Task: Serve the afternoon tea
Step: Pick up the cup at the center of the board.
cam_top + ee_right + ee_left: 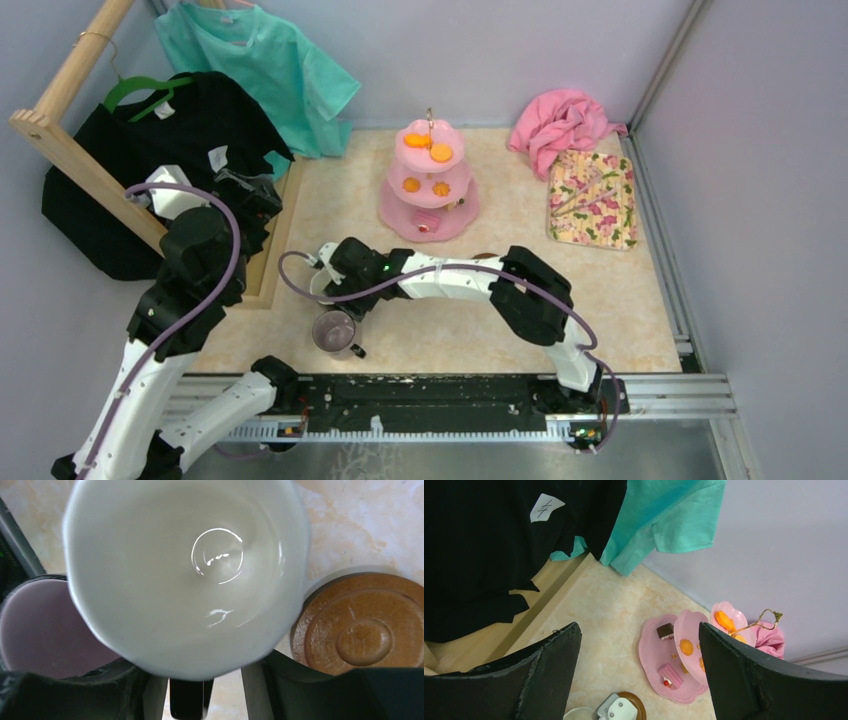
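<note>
Right wrist view: the white mug (185, 575) fills the upper middle of the picture, seen from above, empty and shiny inside. I judge it to be glazed ceramic: stiff, smooth, rather slippery, not heavy, and it can chip if it knocks something. The right gripper (192, 692) sits under its near edge. The two fingers (300, 690) stand apart, but the mug hides their tips, so I cannot tell whether they pinch it. A dark upright piece between them may be the handle. That, or the wall just at the rim, is where I would take hold. The grey-purple mug (40, 625) is just beside on the left and a brown saucer (365, 630) just beside on the right, so there is little room to swing.

Left wrist view: the left gripper (638, 630) hangs high, its claw spread wide with nothing in it. Below it the pink cake stand (648, 647) carries small snacks (686, 646), with the gold loop (766, 617) on top.

Top view: the table (620, 300) looks hard, pale and stone-patterned, closed in by lilac walls (500, 50). Both mugs stand near the front left, well apart from the stand at the back. A pink cloth (560, 125) and a floral mat (592, 200) lie at the back right. A wooden rack (62, 78) with a black shirt (190, 130) and a teal shirt (270, 60) crowds the left side.
</note>
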Robot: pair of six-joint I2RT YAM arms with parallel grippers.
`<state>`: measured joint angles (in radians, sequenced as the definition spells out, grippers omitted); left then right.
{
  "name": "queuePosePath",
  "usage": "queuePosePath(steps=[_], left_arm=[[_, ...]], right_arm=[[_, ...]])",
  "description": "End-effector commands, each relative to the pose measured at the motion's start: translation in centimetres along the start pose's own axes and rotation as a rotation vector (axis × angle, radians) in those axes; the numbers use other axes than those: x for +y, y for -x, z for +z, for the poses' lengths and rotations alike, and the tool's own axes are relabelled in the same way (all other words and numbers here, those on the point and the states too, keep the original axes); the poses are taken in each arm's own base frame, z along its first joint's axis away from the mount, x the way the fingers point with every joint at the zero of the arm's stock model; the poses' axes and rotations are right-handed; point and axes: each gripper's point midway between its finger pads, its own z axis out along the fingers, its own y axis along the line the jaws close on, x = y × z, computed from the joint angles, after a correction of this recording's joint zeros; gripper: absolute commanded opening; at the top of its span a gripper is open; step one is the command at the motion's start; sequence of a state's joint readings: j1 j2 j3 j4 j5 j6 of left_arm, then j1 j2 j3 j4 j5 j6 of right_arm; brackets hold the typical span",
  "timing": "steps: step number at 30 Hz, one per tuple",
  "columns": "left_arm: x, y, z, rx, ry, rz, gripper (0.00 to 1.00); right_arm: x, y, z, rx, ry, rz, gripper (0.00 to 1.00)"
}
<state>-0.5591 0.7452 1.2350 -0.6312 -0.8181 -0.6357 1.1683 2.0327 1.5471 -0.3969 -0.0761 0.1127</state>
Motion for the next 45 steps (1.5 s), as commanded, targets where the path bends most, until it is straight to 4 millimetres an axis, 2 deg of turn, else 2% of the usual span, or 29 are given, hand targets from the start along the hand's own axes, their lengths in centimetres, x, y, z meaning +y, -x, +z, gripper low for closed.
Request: queuePosePath(steps=[1,3,9,14,19,26,38,45], left_arm=[[-0.8,1.1,-0.3,-0.011,-0.034,-0.013,0.92],[-1.0,1.1,-0.3,-0.007,-0.040,-0.011,0.92],[-1.0,1.3,-0.5,-0.010,-0.052,-0.005,0.93],[-0.9,1.4,-0.7,-0.015,-0.055,-0.002,0.94],[-0.8,1.4,-0.7,-0.017,-0.059,-0.001,0.94],[-0.8,1.1,-0.7,-0.013,-0.065,0.000,0.95],[-0.9,0.9,-0.9,0.000,-0.077,-0.002,0.95],[-1.0,0.2,-1.0,0.026,-0.095,0.005,0.96]], right_arm=[[1.2,2.8,0.4,-0.086,0.010,0.009,0.49],[1.3,2.6,0.8,-0.086,0.008,0.017,0.45],[1.1,2.9,1.0,-0.093,-0.031,0.030,0.21],[0.8,3.4,0.5,-0.095,-0.070,0.034,0.08],[0.6,3.9,-0.3,-0.101,-0.118,0.034,0.00],[-0.8,4.7,-1.7,-0.129,-0.243,0.058,0.00],[-2.5,7.2,-5.0,-0.211,-0.380,0.149,0.00],[-3.4,7.6,-6.2,-0.262,-0.455,0.233,0.00]])
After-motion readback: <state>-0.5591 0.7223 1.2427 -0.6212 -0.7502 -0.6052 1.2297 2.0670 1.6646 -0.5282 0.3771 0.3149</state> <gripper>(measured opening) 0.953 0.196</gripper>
